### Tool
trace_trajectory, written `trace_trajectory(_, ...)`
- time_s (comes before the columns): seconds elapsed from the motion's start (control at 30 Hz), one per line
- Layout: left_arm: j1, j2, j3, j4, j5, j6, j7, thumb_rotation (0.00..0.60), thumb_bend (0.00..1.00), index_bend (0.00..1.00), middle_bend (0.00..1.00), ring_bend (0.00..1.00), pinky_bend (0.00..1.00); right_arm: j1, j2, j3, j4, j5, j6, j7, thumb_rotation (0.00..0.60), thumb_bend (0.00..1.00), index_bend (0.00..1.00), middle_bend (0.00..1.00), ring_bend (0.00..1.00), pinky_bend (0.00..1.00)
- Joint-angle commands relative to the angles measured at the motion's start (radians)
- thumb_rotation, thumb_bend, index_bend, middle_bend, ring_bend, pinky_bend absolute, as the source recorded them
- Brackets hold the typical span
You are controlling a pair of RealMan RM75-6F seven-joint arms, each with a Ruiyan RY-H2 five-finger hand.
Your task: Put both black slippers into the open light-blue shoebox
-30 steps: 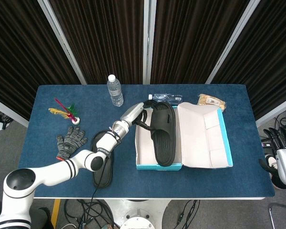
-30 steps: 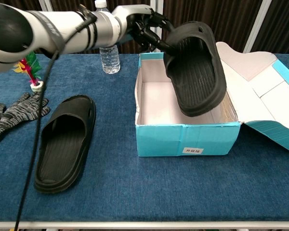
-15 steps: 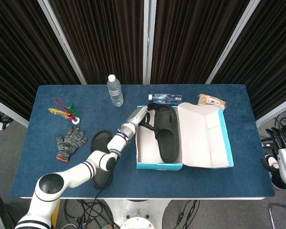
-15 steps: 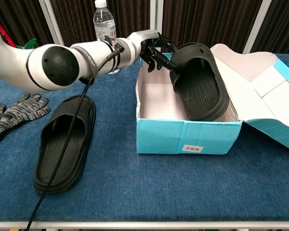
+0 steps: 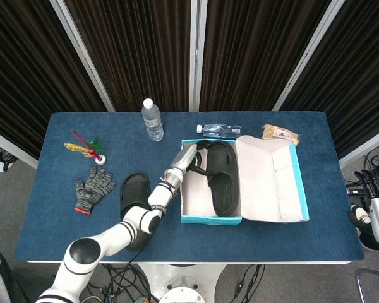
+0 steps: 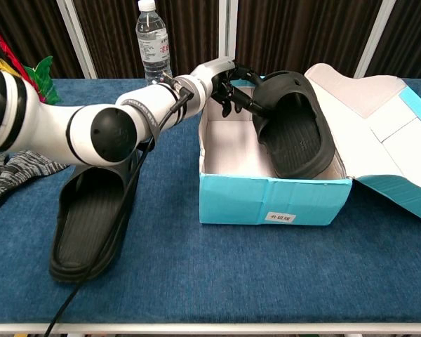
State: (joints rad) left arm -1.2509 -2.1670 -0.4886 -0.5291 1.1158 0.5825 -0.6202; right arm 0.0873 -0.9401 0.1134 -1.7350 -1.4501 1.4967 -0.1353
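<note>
Blue worktop (image 5: 76, 136) | I've lowered first slipper (image 6: 295, 133) into shoebox (image 6: 274, 200) | left hand (image 6: 231, 88) still pinches its strap (release due) | second slipper (image 6: 91, 221) waits beside box | right hand (image 5: 374, 205) idle, grip unclear

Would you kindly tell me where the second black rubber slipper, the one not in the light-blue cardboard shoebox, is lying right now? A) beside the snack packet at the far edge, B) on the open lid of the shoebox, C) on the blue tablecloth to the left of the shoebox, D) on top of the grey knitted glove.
C: the second black rubber slipper lies flat on the blue tablecloth, left of the light-blue cardboard shoebox.
</note>
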Motion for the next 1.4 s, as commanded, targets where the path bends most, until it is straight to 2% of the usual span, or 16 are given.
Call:
trace_trajectory(0.03,0.001,-0.029,0.020,0.040,0.024,0.031,-0.003,0.600,0.00,0.52,0.56,0.66,0.75,-0.001,0.001,0.000,0.000,0.001,0.001,0.001,0.600,0.08,0.12,0.13,0.06,0.14)
trace_trajectory(0.43,-0.001,-0.091,0.043,0.139,0.048,0.064,0.025,0.600,0.00,0.52,0.56,0.66,0.75,-0.002,0.003,-0.003,-0.003,-0.007,0.004,0.002,0.600,0.08,0.12,0.12,0.06,0.14)
trace_trajectory(0.53,-0.003,-0.101,0.049,0.153,0.050,0.067,0.057,0.600,0.00,0.50,0.53,0.63,0.73,-0.004,0.004,-0.004,-0.004,-0.009,0.007,0.002,0.600,0.08,0.12,0.13,0.06,0.14)
trace_trajectory(0.6,-0.003,-0.102,0.057,0.154,0.055,0.069,0.082,0.600,0.00,0.42,0.45,0.55,0.68,-0.006,0.004,-0.005,-0.004,-0.010,0.009,0.003,0.600,0.08,0.12,0.12,0.06,0.14)
trace_trajectory(0.7,-0.002,-0.102,0.059,0.145,0.056,0.079,0.109,0.600,0.00,0.22,0.25,0.31,0.57,-0.007,0.005,-0.006,-0.005,-0.014,0.012,0.004,0.600,0.08,0.12,0.12,0.06,0.14)
trace_trajectory(0.77,0.000,-0.102,0.057,0.136,0.054,0.095,0.126,0.600,0.00,0.12,0.13,0.17,0.49,-0.008,0.006,-0.006,-0.005,-0.016,0.015,0.005,0.600,0.08,0.12,0.13,0.06,0.14)
trace_trajectory(0.87,0.000,-0.100,0.057,0.122,0.058,0.121,0.149,0.600,0.00,0.08,0.04,0.07,0.39,-0.010,0.007,-0.008,-0.006,-0.019,0.016,0.006,0.600,0.09,0.12,0.12,0.06,0.14)
trace_trajectory(0.97,0.002,-0.089,0.055,0.093,0.060,0.141,0.172,0.600,0.00,0.06,0.00,0.02,0.34,-0.011,0.009,-0.009,-0.006,-0.022,0.017,0.009,0.600,0.10,0.12,0.13,0.06,0.14)
trace_trajectory(1.17,0.030,-0.014,0.054,-0.037,0.053,0.154,0.257,0.600,0.00,0.06,0.00,0.01,0.32,-0.013,0.011,-0.013,-0.003,-0.030,0.019,0.018,0.600,0.10,0.12,0.12,0.06,0.14)
trace_trajectory(1.27,0.065,0.067,0.060,-0.170,0.026,0.138,0.365,0.600,0.00,0.06,0.00,0.01,0.32,-0.014,0.011,-0.013,0.000,-0.035,0.022,0.024,0.600,0.10,0.12,0.12,0.06,0.14)
trace_trajectory(1.4,0.141,0.218,0.074,-0.446,-0.070,0.135,0.581,0.600,0.00,0.06,0.00,0.01,0.32,-0.015,0.009,-0.015,0.007,-0.042,0.025,0.037,0.600,0.10,0.12,0.12,0.06,0.14)
